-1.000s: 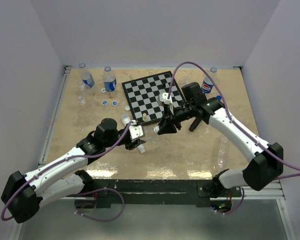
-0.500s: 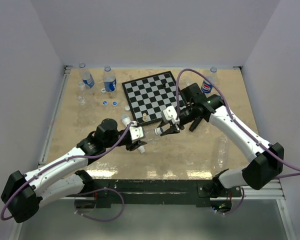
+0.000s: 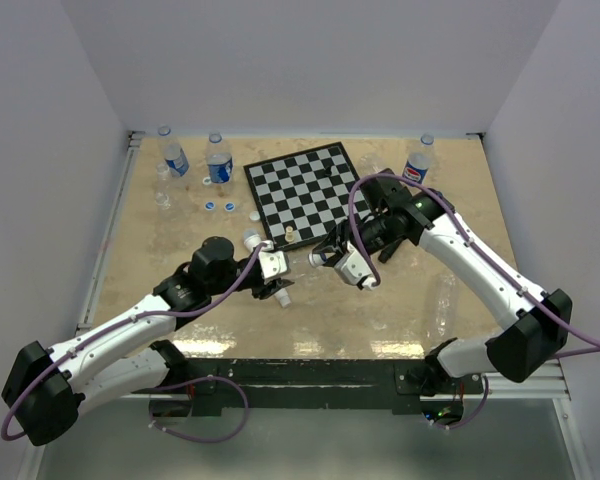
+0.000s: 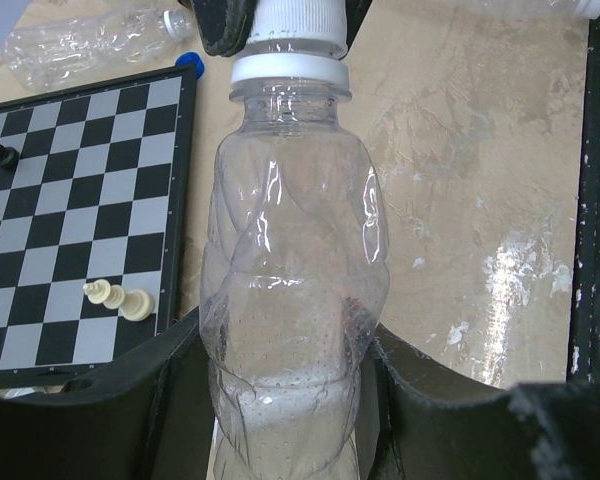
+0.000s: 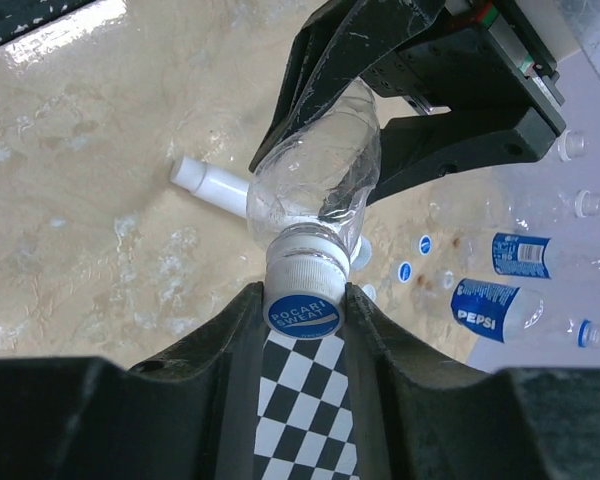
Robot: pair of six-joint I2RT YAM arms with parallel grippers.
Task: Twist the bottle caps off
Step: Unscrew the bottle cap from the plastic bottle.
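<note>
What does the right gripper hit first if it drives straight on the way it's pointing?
The clear bottle. The right gripper is shut on its cap and points along the bottle's axis, so it would push into the body. Next in line is probably the left gripper, clamped on that body.

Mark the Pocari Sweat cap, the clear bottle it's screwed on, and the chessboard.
cap (image 5: 303,314): right wrist view, on its blue printed top.
bottle (image 4: 292,300): left wrist view, on the middle of its clear body.
chessboard (image 3: 300,190): top external view, on its centre squares.
</note>
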